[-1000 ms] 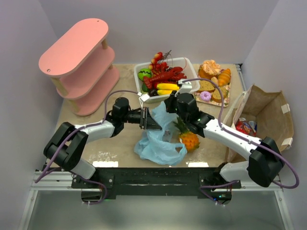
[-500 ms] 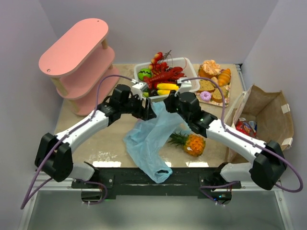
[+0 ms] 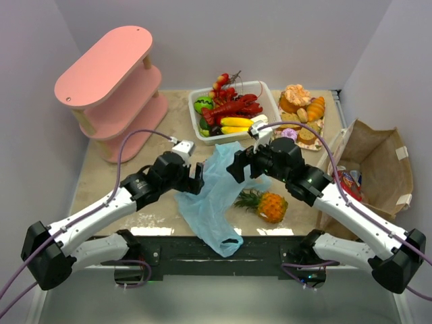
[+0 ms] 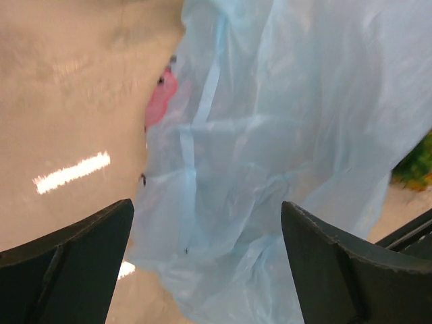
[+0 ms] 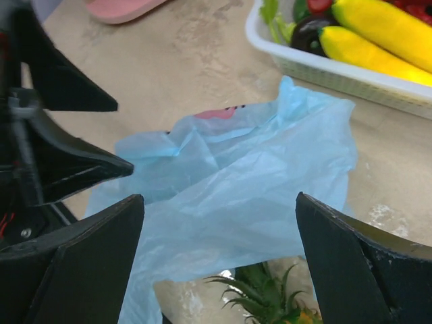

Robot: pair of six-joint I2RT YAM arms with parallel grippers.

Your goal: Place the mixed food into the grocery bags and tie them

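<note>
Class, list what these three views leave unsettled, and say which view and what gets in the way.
Blue bag: its mouth, lost among folds in every view.
Bag's print: left wrist view, only a red patch shows; folds hide the rest.
Brown paper bag: top view, its walls hide most contents.
Pineapple: right wrist view, bottom edge cuts off all but leaves.

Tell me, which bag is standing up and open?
The brown paper bag at the far right. It stands stiff and open, with a red packet inside, while the blue bag lies limp and crumpled in the middle.
</note>
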